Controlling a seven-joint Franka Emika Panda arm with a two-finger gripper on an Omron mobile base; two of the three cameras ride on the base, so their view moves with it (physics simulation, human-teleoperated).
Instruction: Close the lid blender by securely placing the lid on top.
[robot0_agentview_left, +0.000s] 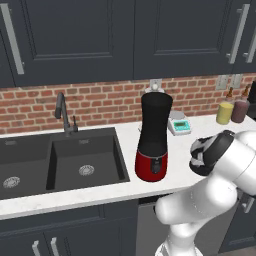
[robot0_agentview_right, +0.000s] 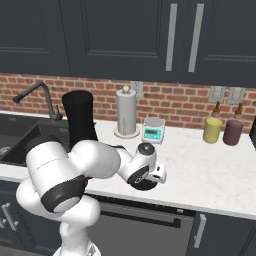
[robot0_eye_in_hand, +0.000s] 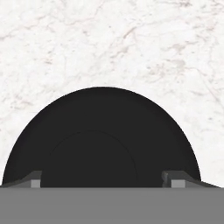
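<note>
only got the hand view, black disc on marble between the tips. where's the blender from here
Observer: The blender stands on the counter beside the sink, left of the gripper.
Operator: is the lid near the edge
Observer: Yes, the lid lies close to the counter's front edge, under the hand.
Operator: what's behind it
Observer: A paper towel roll and a scale stand by the brick wall.
</note>
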